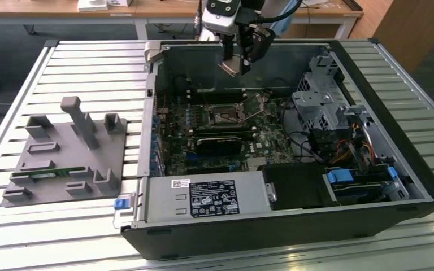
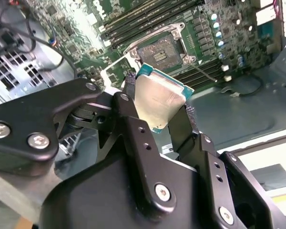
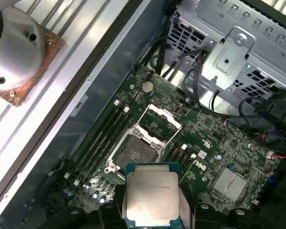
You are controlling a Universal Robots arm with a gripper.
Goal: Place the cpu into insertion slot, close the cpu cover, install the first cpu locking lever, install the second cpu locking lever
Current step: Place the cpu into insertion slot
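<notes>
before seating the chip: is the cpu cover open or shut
Open: the cpu cover stands swung up off the insertion slot, whose dark centre lies bare; the gripper holds the cpu.

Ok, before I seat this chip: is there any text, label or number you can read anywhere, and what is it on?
White label on the power supply: there is print, but it is too small to read.
Metal top of the cpu: faint lines of print, too blurred to read.
No other text can be read.
</notes>
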